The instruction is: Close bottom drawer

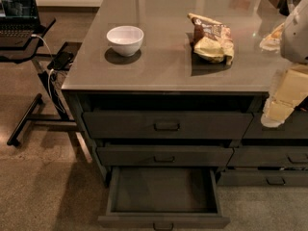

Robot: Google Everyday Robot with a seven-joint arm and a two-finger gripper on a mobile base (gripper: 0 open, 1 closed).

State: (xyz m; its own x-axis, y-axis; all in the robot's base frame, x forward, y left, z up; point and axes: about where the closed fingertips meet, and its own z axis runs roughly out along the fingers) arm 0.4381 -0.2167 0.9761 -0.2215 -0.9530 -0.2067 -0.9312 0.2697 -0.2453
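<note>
The bottom drawer (163, 190) is the lowest of the three dark grey drawers under the counter. It is pulled far out toward me, and its shallow interior is bare. Its flat front (163, 221) with a small central pull sits at the lower edge of the view. My gripper (273, 115), cream-coloured, hangs at the right edge in front of the counter's corner. It is higher than the counter top, well above and to the right of the open drawer, and touches nothing.
The top drawer (167, 125) and middle drawer (164, 156) stand slightly out. The right column's low drawer (267, 178) is next to the open one. A white bowl (125, 39) and snack bags (211, 38) lie on the counter. A laptop stand (29, 42) with cables is at left.
</note>
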